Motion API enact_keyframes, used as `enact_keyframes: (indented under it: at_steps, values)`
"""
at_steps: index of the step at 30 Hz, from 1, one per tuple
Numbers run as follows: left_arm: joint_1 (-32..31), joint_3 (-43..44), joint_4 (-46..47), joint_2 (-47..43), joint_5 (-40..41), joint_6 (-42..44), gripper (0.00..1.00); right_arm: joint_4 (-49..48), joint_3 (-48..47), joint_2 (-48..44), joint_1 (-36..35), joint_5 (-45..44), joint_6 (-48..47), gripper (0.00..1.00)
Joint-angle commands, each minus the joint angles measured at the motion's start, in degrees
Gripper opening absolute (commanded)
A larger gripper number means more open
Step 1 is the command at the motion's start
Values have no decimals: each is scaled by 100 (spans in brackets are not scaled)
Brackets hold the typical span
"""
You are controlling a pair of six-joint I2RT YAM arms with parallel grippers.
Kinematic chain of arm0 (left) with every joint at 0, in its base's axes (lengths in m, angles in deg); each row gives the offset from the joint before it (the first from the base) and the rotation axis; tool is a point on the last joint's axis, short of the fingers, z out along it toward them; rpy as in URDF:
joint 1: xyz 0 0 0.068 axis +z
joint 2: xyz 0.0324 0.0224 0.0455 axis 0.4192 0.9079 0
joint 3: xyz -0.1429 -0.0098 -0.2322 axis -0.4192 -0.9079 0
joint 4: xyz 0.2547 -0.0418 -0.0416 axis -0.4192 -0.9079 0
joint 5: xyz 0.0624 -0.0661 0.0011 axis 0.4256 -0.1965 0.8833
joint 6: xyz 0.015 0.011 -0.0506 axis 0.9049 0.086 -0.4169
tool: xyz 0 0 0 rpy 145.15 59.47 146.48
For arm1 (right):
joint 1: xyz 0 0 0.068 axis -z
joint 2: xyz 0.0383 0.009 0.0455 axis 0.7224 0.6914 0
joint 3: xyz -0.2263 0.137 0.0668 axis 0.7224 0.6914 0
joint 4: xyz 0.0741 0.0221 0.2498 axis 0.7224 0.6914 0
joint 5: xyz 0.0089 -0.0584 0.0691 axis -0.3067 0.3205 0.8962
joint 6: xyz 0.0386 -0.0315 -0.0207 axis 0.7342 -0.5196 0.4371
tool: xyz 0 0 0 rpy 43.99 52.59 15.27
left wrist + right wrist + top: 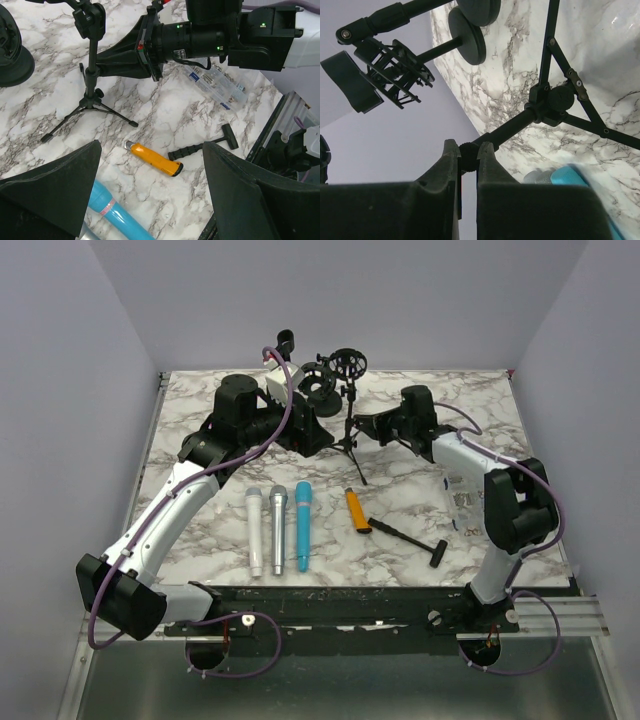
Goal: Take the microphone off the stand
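Observation:
A black tripod stand (350,440) rises at the middle back of the marble table, with a shock mount (348,362) on top. In the right wrist view the shock mount (390,70) shows only its cage, and no microphone sits in it. My right gripper (364,425) is shut on the stand's pole (520,122), its jaws (469,159) pinching a knurled knob. My left gripper (312,435) hangs open just left of the stand (90,75), with nothing between its fingers (55,185). White (255,530), silver (278,530) and blue (302,525) microphones lie side by side in front.
An orange utility knife (357,511) and a black T-handled tool (410,538) lie right of the microphones. A clear plastic box (458,495) lies under the right arm. A round black disc (322,390) sits at the back beside the stand.

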Motion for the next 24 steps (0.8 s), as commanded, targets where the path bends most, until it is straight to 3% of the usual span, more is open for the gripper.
enact_keyframes:
  at_steps: [1,4,13,17,24]
  values:
    - [-33,97,77,-109,-91,-7,84,-501,237,57,-36,43,-103,1]
    - [-35,93,90,-117,-87,-7,84,-1112,554,179,-36,303,-396,1]
    - [-39,62,115,-116,-65,-2,84,-6372,2257,1375,-28,933,-1020,1]
    - [-38,45,135,-119,-57,11,84,-8278,2693,1881,-23,910,-2011,1]
    - [-37,28,161,-90,-76,10,84,-8478,2136,2417,34,1516,-3387,1]
